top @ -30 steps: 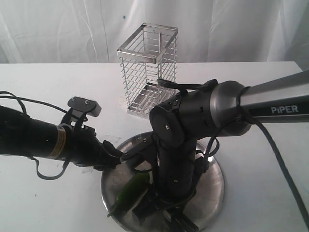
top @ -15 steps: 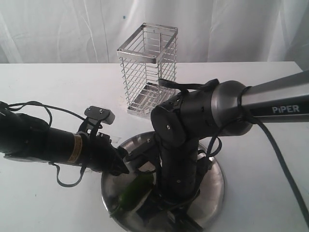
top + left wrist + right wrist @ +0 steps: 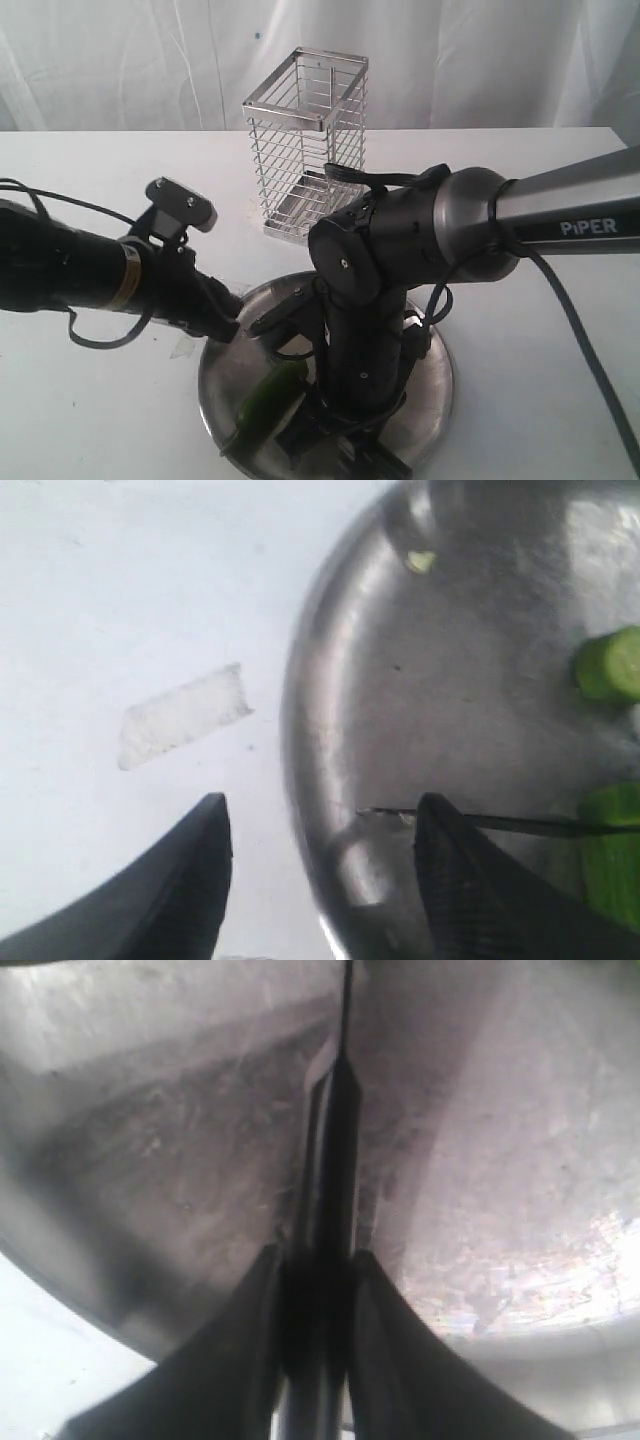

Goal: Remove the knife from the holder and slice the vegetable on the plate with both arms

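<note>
The steel plate (image 3: 432, 395) lies at the front of the white table, with the green vegetable (image 3: 264, 400) on its left half. My right gripper (image 3: 318, 1260) is shut on the knife (image 3: 337, 1140), whose thin blade runs edge-on over the plate (image 3: 500, 1160). In the exterior view the right arm hides most of the knife. My left gripper (image 3: 325, 830) is open, its fingers straddling the plate's rim (image 3: 300, 740). The knife tip (image 3: 470, 823) shows beside one finger, near cut green pieces (image 3: 610, 665). The wire holder (image 3: 305, 145) stands behind, with no knife in it.
A strip of pale tape (image 3: 185, 715) is stuck to the table beside the plate. A small green scrap (image 3: 421, 561) lies on the plate. A white curtain hangs behind the table. Black cables trail from both arms.
The left arm pushed in toward the plate, then pulled back left and rose a little. The plate and vegetable have shifted slightly left. The right arm has barely moved.
</note>
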{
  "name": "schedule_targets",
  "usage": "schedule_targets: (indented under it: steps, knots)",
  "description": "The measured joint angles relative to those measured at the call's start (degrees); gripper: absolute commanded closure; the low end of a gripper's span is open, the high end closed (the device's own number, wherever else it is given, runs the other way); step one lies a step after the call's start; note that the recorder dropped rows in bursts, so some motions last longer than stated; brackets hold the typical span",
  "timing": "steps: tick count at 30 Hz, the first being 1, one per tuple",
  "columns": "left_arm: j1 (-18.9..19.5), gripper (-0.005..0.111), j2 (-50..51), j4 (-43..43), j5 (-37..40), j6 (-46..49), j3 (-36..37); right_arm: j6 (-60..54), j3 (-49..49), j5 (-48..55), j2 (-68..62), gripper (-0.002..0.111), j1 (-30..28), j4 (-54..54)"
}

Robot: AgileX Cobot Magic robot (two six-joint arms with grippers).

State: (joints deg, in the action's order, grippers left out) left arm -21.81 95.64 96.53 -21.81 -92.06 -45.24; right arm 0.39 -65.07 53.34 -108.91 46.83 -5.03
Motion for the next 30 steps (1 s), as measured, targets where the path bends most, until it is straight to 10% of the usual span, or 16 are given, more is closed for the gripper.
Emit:
schedule_targets:
  steps: [18,30]
  knots:
    - [-0.3,0.048,-10.5,2.5,-8.0,-6.0,12.1,-0.4,0.0,0.0,0.0,0.108,0.0,0.0]
    - [-8.0,0.047,-5.6,-4.8,-6.5,2.1,12.1,-0.9,0.0,0.0,0.0,0.108,0.0,-0.1]
